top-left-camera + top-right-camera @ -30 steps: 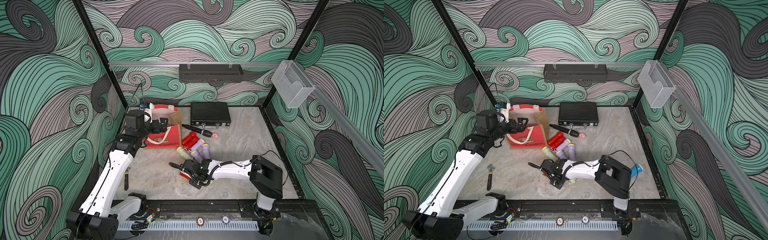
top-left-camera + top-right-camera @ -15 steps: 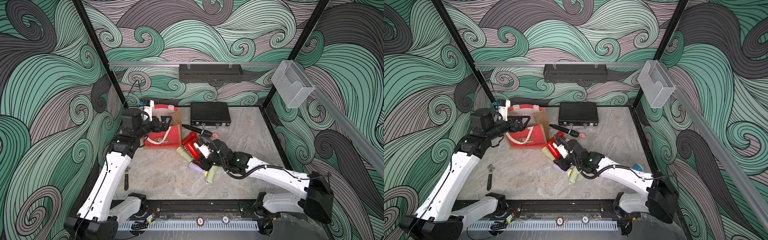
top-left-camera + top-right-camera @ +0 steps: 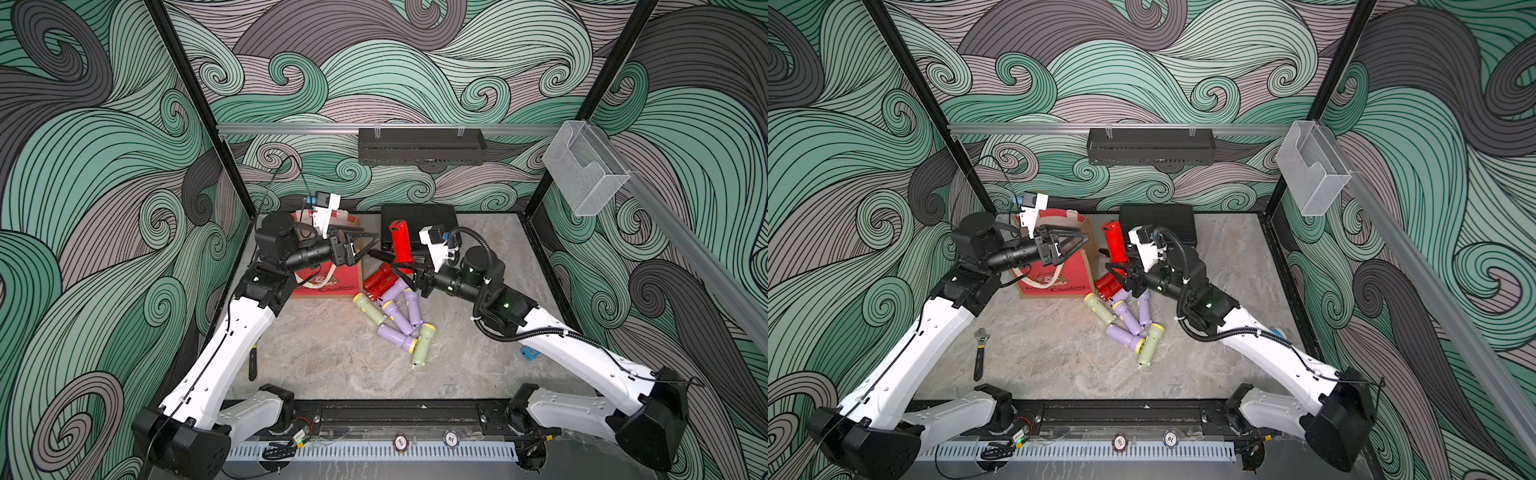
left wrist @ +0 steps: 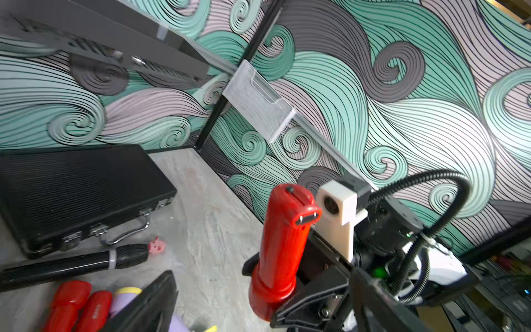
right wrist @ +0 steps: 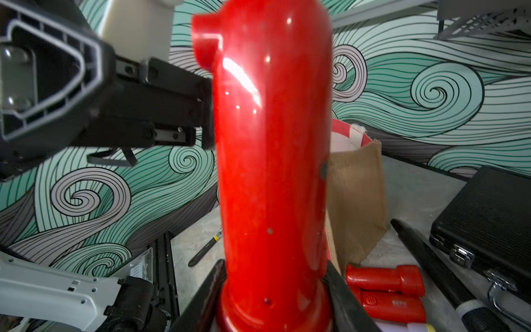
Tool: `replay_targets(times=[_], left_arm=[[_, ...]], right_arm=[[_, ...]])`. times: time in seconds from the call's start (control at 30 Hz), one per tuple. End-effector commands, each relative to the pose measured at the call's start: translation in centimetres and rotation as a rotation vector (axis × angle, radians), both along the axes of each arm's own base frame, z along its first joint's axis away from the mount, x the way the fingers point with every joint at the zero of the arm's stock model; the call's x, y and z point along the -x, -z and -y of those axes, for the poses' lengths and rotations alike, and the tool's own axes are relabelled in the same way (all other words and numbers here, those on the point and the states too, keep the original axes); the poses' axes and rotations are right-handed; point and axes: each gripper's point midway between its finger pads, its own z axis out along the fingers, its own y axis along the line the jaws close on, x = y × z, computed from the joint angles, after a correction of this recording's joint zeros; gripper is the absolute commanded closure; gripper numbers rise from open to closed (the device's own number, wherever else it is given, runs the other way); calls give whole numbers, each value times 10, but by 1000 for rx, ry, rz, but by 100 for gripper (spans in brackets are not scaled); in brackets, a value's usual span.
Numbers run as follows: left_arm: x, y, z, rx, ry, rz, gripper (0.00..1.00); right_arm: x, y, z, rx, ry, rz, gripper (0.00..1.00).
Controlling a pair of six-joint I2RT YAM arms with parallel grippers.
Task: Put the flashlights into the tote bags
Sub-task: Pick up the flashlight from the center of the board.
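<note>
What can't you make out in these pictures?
- Inside of the tote bag: both top views, largely covered by the left gripper and its arm.
- Head of the held red flashlight: right wrist view, sunk in the right gripper, cut off by the edge.
- Blue item: a top view, mostly behind the right arm.

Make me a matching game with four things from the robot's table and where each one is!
Things:
1. raised red flashlight
2. black case
3. wrench
4. pink pig figure

Places:
a. lying flat near the left arm
b. next to the microphone head
c. upright in the right gripper
d. closed, farthest back

Pairs: 1-c, 2-d, 3-a, 4-b
</note>
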Motion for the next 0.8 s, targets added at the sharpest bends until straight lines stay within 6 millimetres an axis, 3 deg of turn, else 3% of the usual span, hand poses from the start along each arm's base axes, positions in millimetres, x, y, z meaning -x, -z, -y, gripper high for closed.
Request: replay_targets(times=[0.0, 0.3, 0.67, 0.77], left_arm=[[14, -9, 21, 18, 87, 54, 5], [4, -3, 45, 23, 116, 53, 12], [-7, -1, 62, 22, 130, 54, 44], [-9, -3, 64, 25, 132, 59, 47]], right_arm=[[3, -32, -6, -104, -46, 42, 97], [3, -23, -8, -124, -58, 15, 97], [1, -13, -10, -101, -56, 0, 97], [0, -11, -11, -99, -54, -1, 97]])
